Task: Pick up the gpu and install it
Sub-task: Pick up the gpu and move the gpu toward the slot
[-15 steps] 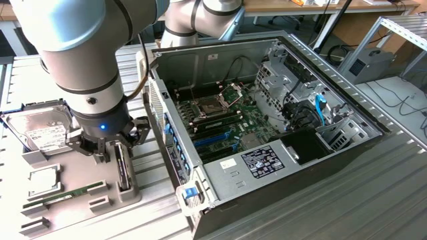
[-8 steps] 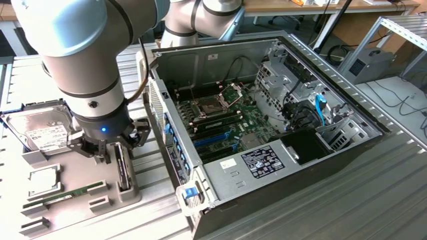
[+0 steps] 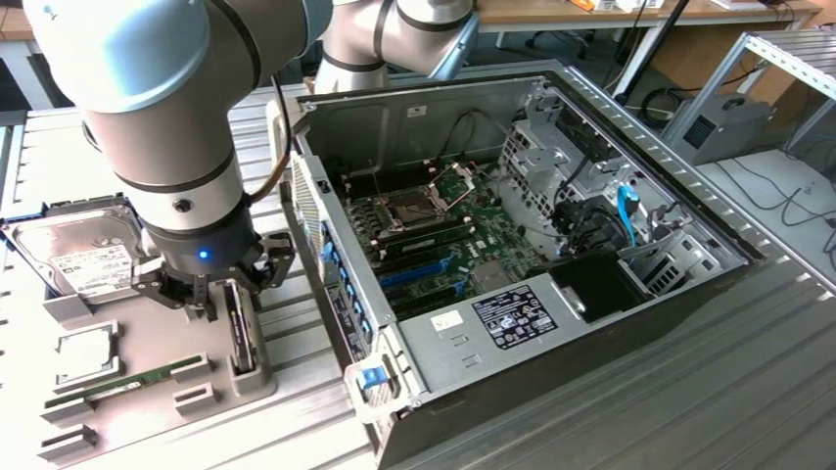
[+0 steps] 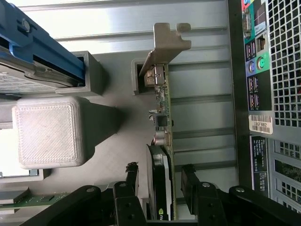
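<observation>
the gripper (image 4: pixel 160 193) hangs open astride the gpu (image 4: pixel 162 141), upright at the grey holder's (image 4: pixel 117 141) edge nearest the case (image 4: pixel 277 70); best gripped squarely, clear of the bracket.

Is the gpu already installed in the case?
No, the gpu stands in a grey holder outside the case, straddled by the open gripper.

The gpu (image 4: pixel 160 179) is a thin green circuit card with a dark cooler face and a pale metal end bracket. It stands on its long edge in a slot of a grey holder (image 3: pixel 249 377), beside the open computer case (image 3: pixel 392 117).
</observation>
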Robot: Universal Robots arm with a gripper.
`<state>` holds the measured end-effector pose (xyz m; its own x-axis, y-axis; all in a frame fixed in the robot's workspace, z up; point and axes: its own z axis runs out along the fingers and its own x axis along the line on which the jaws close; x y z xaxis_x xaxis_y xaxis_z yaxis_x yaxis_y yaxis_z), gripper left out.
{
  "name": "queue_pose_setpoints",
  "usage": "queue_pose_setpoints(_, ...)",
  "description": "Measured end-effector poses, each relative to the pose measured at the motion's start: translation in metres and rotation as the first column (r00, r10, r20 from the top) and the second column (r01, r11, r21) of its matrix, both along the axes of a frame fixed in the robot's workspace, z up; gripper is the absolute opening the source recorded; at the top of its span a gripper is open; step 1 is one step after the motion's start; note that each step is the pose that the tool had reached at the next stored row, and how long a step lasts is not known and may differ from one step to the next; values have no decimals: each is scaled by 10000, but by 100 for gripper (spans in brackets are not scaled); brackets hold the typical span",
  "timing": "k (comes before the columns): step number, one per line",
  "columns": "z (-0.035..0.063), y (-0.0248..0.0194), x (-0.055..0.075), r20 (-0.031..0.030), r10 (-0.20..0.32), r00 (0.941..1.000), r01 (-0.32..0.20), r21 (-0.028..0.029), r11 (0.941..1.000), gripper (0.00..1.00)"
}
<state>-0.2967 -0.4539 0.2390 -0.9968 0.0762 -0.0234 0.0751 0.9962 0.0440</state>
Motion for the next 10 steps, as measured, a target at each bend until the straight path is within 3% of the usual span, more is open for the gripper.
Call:
queue_pose_setpoints(7,0,0,0,0,0,10000,0,0,10000,48)
queue_pose_setpoints(8,0,0,0,0,0,10000,0,0,10000,41)
queue_pose_setpoints(10,0,0,0,0,0,10000,0,0,10000,41)
